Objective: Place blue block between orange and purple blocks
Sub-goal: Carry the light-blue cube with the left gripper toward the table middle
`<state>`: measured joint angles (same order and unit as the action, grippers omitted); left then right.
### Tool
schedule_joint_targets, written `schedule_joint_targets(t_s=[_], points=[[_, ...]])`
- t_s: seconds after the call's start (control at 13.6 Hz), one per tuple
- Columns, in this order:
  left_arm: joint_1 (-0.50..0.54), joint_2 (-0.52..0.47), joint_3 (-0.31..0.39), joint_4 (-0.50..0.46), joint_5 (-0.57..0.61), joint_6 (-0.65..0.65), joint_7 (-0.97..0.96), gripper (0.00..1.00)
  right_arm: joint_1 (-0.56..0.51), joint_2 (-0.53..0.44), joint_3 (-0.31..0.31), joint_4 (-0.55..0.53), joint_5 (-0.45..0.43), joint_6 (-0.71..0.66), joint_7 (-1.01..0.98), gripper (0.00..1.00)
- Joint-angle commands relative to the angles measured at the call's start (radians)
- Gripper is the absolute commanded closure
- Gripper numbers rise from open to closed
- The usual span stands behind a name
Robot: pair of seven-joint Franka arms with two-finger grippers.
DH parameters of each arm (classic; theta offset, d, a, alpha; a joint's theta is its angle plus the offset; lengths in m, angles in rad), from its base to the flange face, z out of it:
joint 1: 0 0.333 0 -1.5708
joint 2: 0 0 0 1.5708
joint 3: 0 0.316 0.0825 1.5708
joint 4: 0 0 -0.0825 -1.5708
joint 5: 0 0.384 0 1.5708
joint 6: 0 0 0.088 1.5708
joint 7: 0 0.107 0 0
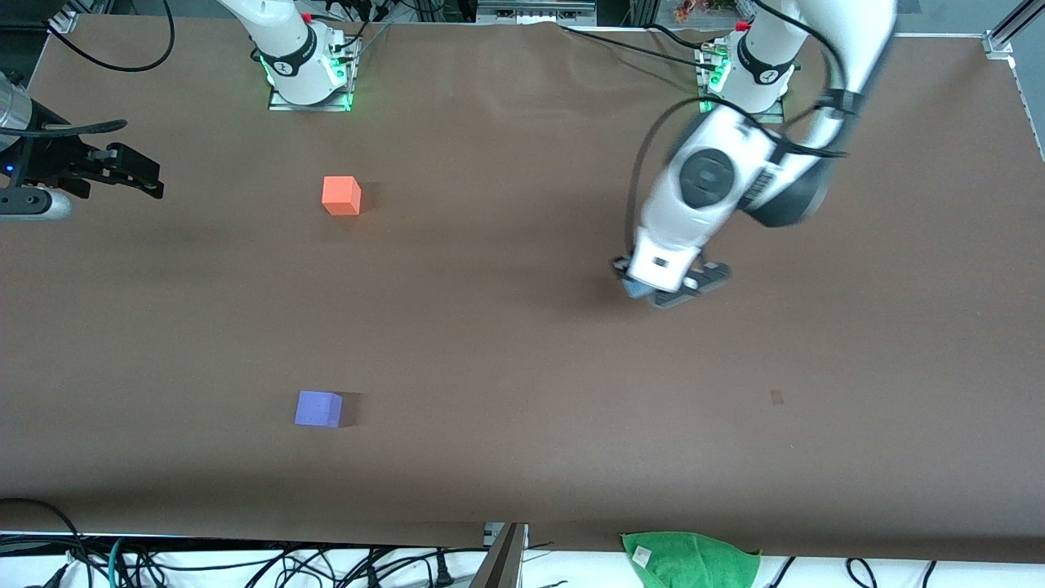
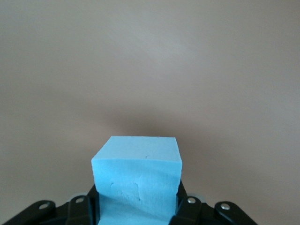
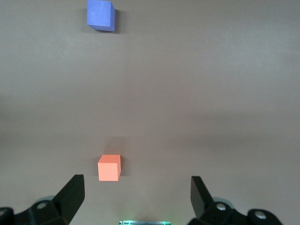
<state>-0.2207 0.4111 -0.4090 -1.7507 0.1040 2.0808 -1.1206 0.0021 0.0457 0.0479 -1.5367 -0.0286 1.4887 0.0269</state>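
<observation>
We see the left gripper (image 1: 671,287) clamped on the small matte sky-blue cube (image 2: 137,180), toward the left arm's end from the matte orange cube (image 1: 341,196) and violet-purple cube (image 1: 318,408). The waiting right gripper (image 3: 137,192) gapes wide high above the table. A shallow grip may slip during carry.

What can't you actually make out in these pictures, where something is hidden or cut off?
- Front view: the blue block is mostly hidden under the left gripper; only a corner shows.
- Left wrist view: the block's lower part is cut off by the edge, so table contact can't be told.
- Front view: the right gripper, open, has its arm cut off by the edge.
</observation>
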Motion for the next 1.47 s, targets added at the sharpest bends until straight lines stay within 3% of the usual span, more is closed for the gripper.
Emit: schedule_joint_targets(t_s=[0.0, 0.15, 0.44, 0.59, 0.66, 0.88, 1.17, 1.39], points=[[-0.148, 0.199, 0.018, 0.23, 0.023, -0.024, -0.174, 0.62, -0.005, 0.005, 0.006, 0.013, -0.001, -0.001, -0.007, 0.0], [-0.265, 0.306, 0.063, 0.353, 0.035, -0.022, -0.269, 0.58, -0.005, 0.008, 0.006, 0.015, -0.001, -0.001, -0.005, 0.0], [-0.483, 0.498, 0.243, 0.517, 0.055, 0.002, -0.367, 0.48, -0.008, 0.008, 0.004, 0.015, -0.001, -0.001, -0.004, 0.0], [-0.573, 0.523, 0.327, 0.542, 0.052, 0.005, -0.393, 0.33, -0.007, 0.01, 0.004, 0.015, -0.001, -0.001, -0.002, 0.0], [-0.578, 0.514, 0.337, 0.54, 0.049, -0.005, -0.39, 0.15, -0.008, 0.01, 0.004, 0.015, -0.001, -0.001, -0.001, 0.0], [-0.527, 0.465, 0.332, 0.547, 0.046, -0.085, -0.331, 0.01, -0.008, 0.01, 0.004, 0.015, -0.002, -0.001, 0.001, 0.0], [-0.41, 0.353, 0.326, 0.531, -0.018, -0.195, -0.199, 0.0, -0.007, 0.017, 0.004, 0.016, -0.002, -0.001, -0.007, 0.0], [-0.3, 0.191, 0.325, 0.385, -0.021, -0.229, -0.078, 0.0, 0.001, 0.036, 0.01, 0.027, -0.002, 0.007, -0.016, 0.0]])
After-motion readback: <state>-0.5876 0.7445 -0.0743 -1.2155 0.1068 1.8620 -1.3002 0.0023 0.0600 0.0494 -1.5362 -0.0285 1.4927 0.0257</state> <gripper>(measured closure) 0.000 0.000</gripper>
